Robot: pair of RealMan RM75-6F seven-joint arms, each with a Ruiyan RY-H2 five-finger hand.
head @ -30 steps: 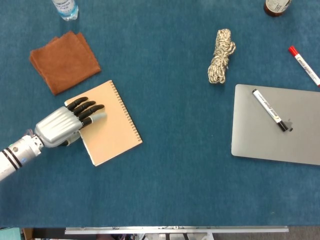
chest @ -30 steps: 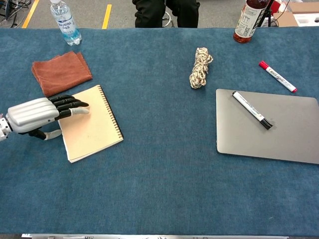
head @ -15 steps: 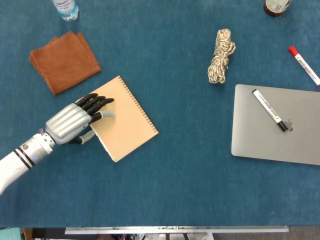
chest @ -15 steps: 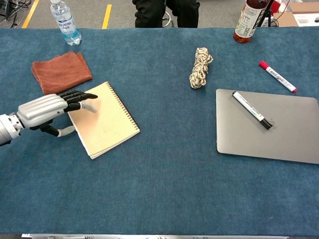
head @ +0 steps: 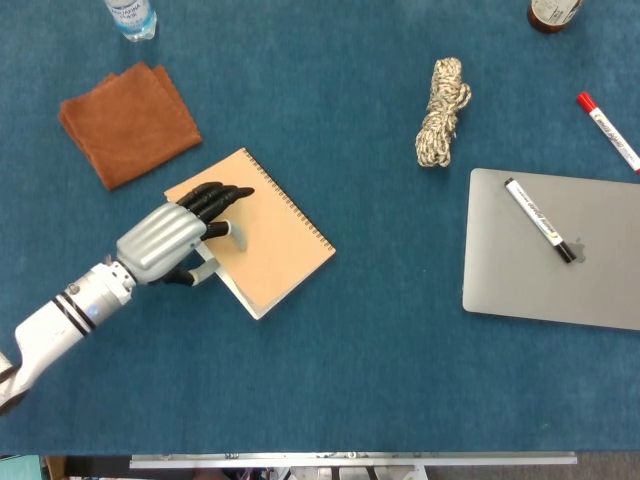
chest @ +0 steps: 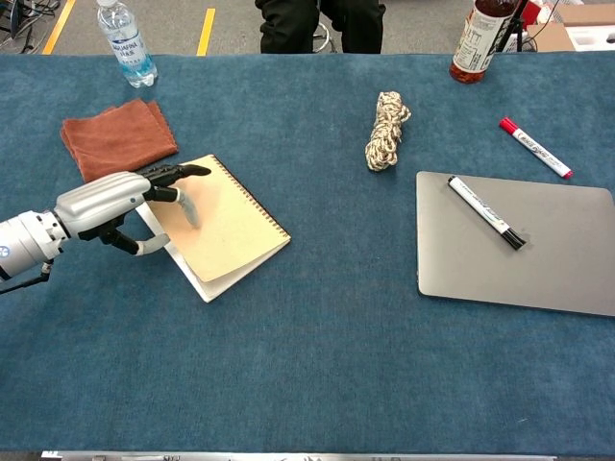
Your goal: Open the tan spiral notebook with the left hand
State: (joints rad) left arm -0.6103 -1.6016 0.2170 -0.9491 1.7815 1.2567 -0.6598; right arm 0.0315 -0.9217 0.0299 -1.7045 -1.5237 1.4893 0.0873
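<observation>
Left hand (head: 175,240) over notebook (head: 265,235), fingers together, grasping nothing; notebook closed, left of centre, near cloth (head: 128,120). Risk: cover slides under fingers instead of lifting, edge never caught

Clear plastic water bottle (chest: 124,42) at the counter's far left corner with a blue label, print too small to read, red-capped white marker (head: 607,131) and black-capped white marker (head: 540,220) bearing illegible dark lettering, brown bottle's (chest: 478,38) white label unreadable
</observation>
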